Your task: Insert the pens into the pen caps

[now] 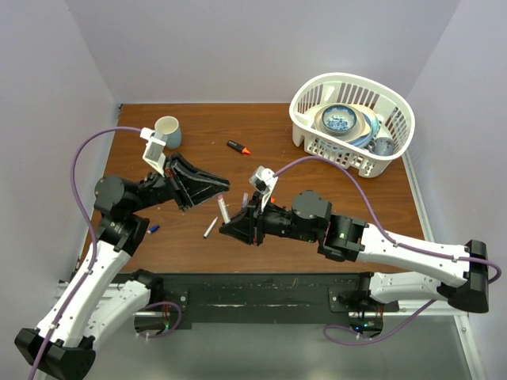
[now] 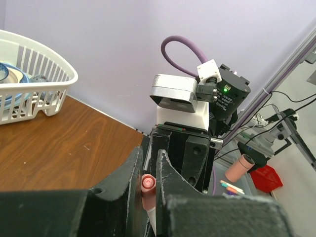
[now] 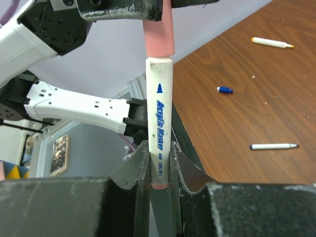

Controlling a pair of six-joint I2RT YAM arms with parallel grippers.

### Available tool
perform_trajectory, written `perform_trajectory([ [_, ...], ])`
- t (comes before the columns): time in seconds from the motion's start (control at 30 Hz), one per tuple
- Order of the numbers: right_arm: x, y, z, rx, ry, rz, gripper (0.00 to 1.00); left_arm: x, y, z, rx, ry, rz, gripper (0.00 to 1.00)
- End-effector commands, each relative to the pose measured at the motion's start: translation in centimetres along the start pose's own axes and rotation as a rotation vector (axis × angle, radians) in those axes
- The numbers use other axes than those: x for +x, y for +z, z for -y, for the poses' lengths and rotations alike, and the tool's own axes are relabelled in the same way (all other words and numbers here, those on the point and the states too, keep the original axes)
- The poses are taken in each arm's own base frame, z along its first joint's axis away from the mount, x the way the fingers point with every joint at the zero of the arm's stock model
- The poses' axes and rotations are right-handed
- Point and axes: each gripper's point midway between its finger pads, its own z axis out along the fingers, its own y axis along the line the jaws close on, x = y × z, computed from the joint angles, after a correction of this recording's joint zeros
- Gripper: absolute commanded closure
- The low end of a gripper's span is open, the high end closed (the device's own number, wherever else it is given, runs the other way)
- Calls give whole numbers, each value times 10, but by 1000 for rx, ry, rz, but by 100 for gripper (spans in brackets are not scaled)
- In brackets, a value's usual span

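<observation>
The right claw [image 3: 159, 158] is clamped on the lower barrel of a white pen [image 3: 159, 108], holding it upright above the tabletop [image 1: 206, 127]. Directly over it, the left claw [image 2: 149, 165] is pinched shut on a pink cap [image 2: 148, 183]. The cap meets the pen's top end in line with the barrel. A seam shows at the join, so whether it is pushed fully home cannot be told. This pairing looks nearly finished, with perhaps a last press outstanding.

Farther out, the rest is undone. A pen with a dark tip [image 3: 274, 146] and a yellow-tipped pen [image 3: 272, 43] lie bare on the wood, with a blue cap [image 3: 224, 90] loose between them, well apart from both. A black marker [image 1: 238, 147] with an orange end lies beyond; capped or not is unclear.
</observation>
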Motion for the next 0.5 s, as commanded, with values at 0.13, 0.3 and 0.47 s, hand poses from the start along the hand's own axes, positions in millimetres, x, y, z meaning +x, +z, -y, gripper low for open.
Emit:
perform_trajectory([
  [0.13, -68, -4, -19, -10, -116, 163, 100, 39, -12, -6, -8, -218, -55, 100],
  [0.3, -91, -4, -25, -10, -167, 217, 100, 48, -17, -7, 12, -304, -16, 100],
  [0.47, -104, 7, -29, -13, -189, 238, 100, 58, -19, -9, 40, -374, -7, 100],
])
